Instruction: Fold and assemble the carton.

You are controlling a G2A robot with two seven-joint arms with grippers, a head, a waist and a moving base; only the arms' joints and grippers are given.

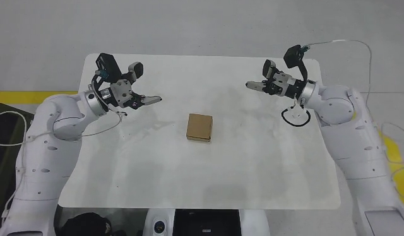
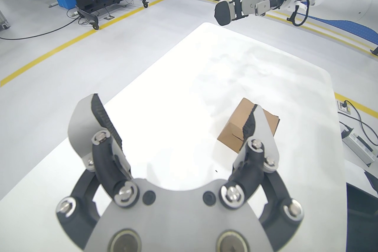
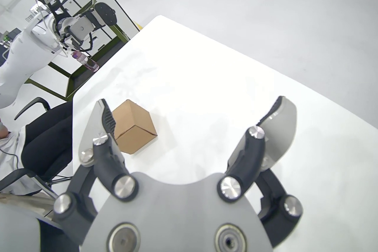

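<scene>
The carton (image 1: 199, 127) lies mid-way on the table (image 1: 265, 170), between left gripper (image 1: 146, 84) and right gripper (image 1: 259, 76), apart from both.

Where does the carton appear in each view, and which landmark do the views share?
Top view: carton near the middle of the table.
Left wrist view: partly behind one finger of the left gripper.
Right wrist view: just past one finger of the right gripper.
Shared landmark: the white table under it.
</scene>
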